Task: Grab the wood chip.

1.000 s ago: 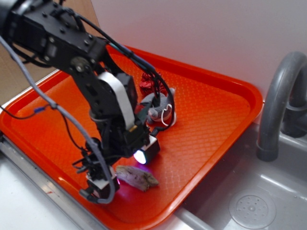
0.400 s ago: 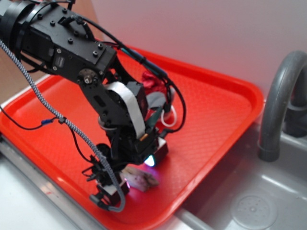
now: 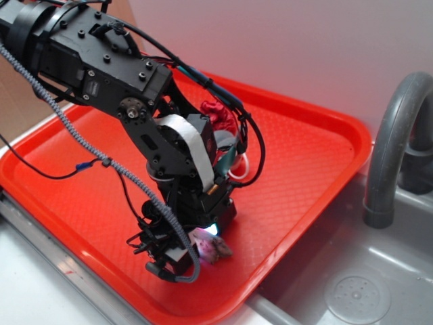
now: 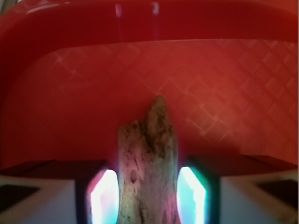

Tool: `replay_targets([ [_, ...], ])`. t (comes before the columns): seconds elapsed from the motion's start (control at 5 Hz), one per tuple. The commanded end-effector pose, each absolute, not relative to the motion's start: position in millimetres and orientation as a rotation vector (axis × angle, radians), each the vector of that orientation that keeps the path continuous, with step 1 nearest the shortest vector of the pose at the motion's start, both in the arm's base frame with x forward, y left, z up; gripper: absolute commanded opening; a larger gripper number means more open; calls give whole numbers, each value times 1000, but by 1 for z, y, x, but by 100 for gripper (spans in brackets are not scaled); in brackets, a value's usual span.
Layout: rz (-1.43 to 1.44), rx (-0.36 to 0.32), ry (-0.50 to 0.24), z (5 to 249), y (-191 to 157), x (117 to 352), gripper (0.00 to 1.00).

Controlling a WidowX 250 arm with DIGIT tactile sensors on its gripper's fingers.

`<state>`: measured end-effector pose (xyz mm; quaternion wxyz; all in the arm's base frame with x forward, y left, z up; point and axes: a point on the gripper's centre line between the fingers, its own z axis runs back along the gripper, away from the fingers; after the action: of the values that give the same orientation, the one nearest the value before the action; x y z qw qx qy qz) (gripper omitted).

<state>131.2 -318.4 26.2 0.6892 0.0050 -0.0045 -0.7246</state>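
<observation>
I have dropped lower and shifted along the red tray (image 3: 318, 162) since a second ago, so my gripper (image 4: 147, 196) now straddles the wood chip (image 4: 148, 163). The chip lies near the tray's front edge, between my jaws; they sit close on both sides, though whether they actually press it I cannot tell.

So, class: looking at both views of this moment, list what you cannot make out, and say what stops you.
- Exterior: most of the wood chip is hidden by the arm, and so is whether the claw touches it.
- Wrist: the chip's near end is cut off by the bottom edge.
- Wrist: glare on the fingers hides any contact.
- Exterior: the grey toy is mostly covered by cables.
</observation>
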Motion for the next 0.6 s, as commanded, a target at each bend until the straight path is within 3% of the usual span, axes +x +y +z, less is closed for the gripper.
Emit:
replay_targets([
  [0.0,-1619,17,18,31,-305,105,0],
  [0.2,-1397,-41,-19,61,-294,120,0],
  [0.4,-1143,-143,-91,109,-272,147,0],
])
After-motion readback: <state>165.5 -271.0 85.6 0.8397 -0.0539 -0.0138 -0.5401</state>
